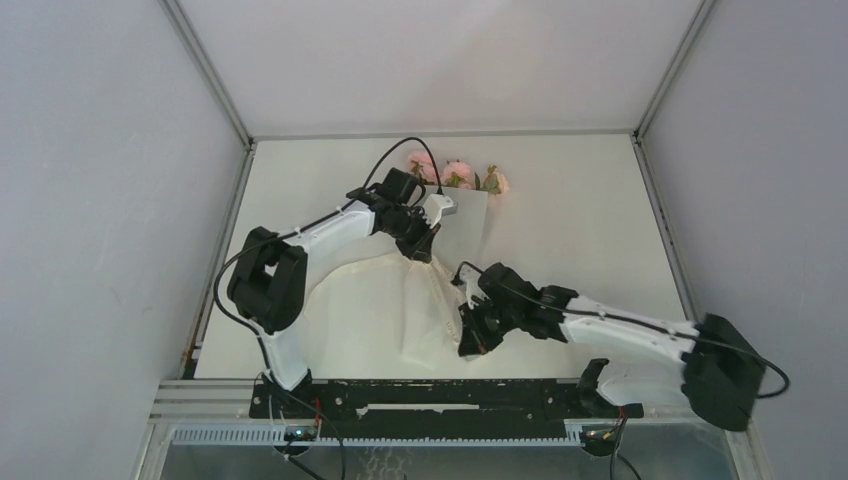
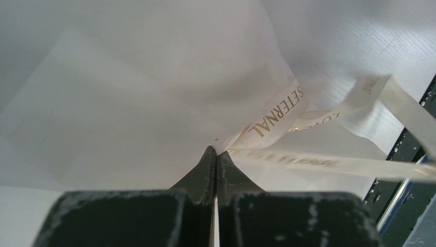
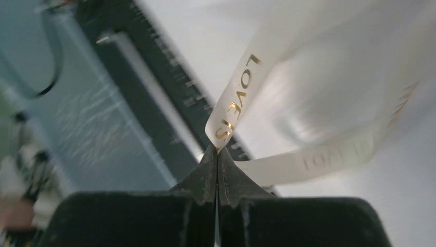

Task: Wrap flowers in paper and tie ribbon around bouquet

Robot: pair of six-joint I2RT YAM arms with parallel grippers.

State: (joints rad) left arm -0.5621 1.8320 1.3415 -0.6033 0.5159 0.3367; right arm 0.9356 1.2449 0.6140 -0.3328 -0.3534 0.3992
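Note:
The bouquet lies in the middle of the table, its pink roses at the far end and crinkly white paper spreading toward me. My left gripper is over the paper's middle. In the left wrist view it is shut on the cream ribbon with gold lettering, against the paper. My right gripper is at the paper's near right edge. In the right wrist view it is shut on another stretch of ribbon, which loops off to the right.
A black rail runs along the table's near edge, close under the right gripper. Grey walls enclose the table on the left, back and right. A black cable arcs above the left wrist near the roses.

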